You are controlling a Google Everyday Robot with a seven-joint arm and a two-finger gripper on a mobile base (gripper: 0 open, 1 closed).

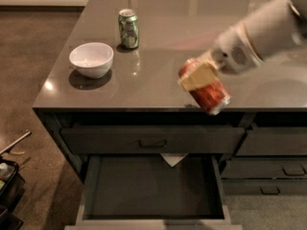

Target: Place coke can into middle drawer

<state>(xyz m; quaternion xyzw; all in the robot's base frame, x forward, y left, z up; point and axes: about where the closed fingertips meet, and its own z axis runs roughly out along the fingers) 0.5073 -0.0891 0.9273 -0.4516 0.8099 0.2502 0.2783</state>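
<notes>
Over near edge of counter, right of centre: gripper fingers clamped on tilted coke can, airborne. Carry left and nearer, lower well inside open middle drawer, clear front wall, then release.

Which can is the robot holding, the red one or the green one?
The red coke can, tilted in the gripper above the front edge of the counter. The green can stands upright farther back, near the white bowl.
</notes>
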